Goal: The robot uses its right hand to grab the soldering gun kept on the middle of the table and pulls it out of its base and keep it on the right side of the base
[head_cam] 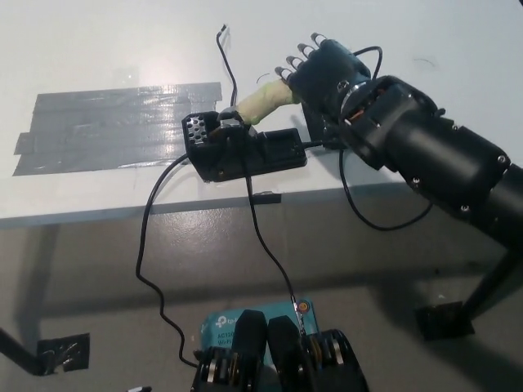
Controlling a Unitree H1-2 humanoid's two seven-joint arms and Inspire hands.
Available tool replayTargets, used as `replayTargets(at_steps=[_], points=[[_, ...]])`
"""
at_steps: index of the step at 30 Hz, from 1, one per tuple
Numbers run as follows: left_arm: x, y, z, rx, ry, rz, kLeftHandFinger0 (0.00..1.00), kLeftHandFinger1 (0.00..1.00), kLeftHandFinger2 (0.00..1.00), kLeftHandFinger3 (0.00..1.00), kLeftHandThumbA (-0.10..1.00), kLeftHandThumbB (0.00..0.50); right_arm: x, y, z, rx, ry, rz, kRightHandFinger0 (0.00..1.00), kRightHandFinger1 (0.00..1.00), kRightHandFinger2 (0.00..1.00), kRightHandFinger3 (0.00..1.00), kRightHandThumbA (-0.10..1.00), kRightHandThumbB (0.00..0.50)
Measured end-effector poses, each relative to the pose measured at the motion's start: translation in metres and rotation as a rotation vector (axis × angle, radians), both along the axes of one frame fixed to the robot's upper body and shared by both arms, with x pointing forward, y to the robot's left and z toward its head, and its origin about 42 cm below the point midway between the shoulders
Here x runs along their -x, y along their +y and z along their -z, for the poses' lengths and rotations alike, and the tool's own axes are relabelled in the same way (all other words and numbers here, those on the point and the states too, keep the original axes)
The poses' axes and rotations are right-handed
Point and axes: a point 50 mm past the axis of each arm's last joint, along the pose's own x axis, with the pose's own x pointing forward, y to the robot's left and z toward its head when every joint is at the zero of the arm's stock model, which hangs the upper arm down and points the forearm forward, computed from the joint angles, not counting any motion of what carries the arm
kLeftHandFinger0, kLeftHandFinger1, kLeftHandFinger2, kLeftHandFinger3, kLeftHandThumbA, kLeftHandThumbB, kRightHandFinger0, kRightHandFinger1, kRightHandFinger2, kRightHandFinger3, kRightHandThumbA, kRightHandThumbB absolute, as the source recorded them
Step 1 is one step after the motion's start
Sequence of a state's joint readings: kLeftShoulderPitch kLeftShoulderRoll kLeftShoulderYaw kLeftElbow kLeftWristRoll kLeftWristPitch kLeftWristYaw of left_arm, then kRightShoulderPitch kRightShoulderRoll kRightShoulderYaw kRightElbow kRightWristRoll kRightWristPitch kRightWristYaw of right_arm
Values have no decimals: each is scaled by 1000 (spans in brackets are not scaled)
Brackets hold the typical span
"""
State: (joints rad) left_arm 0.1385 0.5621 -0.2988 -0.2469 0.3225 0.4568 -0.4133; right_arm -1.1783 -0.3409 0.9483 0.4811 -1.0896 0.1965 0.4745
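Note:
The soldering gun (pixel 261 102) has a pale yellow-green handle and sits tilted in its black base (pixel 249 153), near the front edge at the middle of the white table (pixel 98 49). My black right hand (pixel 324 73) comes in from the right and lies over the back end of the handle, touching it. It does not grip the handle. The tip of the gun is down in the base's holder by the perforated plate (pixel 195 128). My left hand is out of the picture.
A wide patch of grey tape (pixel 114 126) lies on the table left of the base. Black cables (pixel 151 245) hang from the base over the table's front edge (pixel 82 214) to the floor. A thin wire (pixel 226 69) runs back across the table. A teal box (pixel 225 324) lies on the floor.

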Motion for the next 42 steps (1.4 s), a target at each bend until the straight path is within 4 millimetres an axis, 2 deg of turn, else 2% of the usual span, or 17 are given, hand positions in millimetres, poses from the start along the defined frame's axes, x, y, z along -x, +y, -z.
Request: replayTargets(at_steps=[1,2,3,7,8,9,10,14,16,18,22,25,31,34,37,39,42], points=[[0,-1,0,1,1,0,699,779,913,1000,604,158,0,-1,3,-7,-12,-5,777,759,656,1000,65,307],[0,-1,0,3,1,0,725,805,947,1000,621,165,0,-2,6,-13,-25,-11,165,129,254,1000,-4,212],[0,-2,1,4,1,0,754,833,981,1000,631,169,0,-3,8,-22,-33,-16,7,5,35,1000,-94,200],[0,-6,2,16,4,3,811,891,1000,1000,647,166,-1,-5,16,-98,-76,-40,0,0,64,1000,-100,208],[0,-6,2,17,6,4,852,931,1000,1000,659,175,-1,-6,17,-110,-84,-42,0,0,39,1000,90,242],[0,-7,2,17,9,7,852,921,1000,1000,652,174,-2,-8,20,-125,-92,-43,0,0,18,884,188,311],[1,-7,2,16,12,11,847,909,1000,1000,643,165,-2,-9,23,-136,-101,-45,0,0,16,356,260,385],[1,-7,3,13,21,20,815,877,1000,1000,636,156,-2,-13,32,-164,-146,-65,0,0,228,2,216,293],[1,-7,3,11,27,25,801,865,1000,1000,645,160,-2,-16,38,-185,-173,-78,0,62,399,145,58,176],[1,-7,3,9,31,31,806,878,1000,1000,645,165,-2,-17,39,-208,-200,-93,0,122,503,332,-43,148],[0,-6,2,-1,39,39,796,868,1000,1000,654,159,0,-22,43,-256,-240,-122,0,86,508,375,-99,145],[-1,-5,1,-12,41,46,782,859,984,1000,658,158,0,-29,43,-289,-268,-137,0,21,288,192,-100,95],[-2,-4,-2,-26,46,59,763,837,978,1000,651,154,-9,-62,35,-310,-331,-129,0,0,254,197,-100,96],[-2,-4,-2,-31,47,62,786,860,990,1000,680,160,-12,-76,32,-304,-344,-116,0,0,263,148,-33,1],[-2,-3,-2,-37,52,67,799,868,997,1000,675,159,-14,-84,31,-309,-349,-110,0,0,298,75,127,0],[-2,-2,-2,-39,55,67,804,873,1000,1000,679,170,-15,-88,28,-315,-357,-102,0,0,326,239,-15,92],[-2,-1,-3,-42,60,67,808,885,1000,1000,703,190,-16,-91,25,-321,-364,-95,0,0,321,106,-100,113]])
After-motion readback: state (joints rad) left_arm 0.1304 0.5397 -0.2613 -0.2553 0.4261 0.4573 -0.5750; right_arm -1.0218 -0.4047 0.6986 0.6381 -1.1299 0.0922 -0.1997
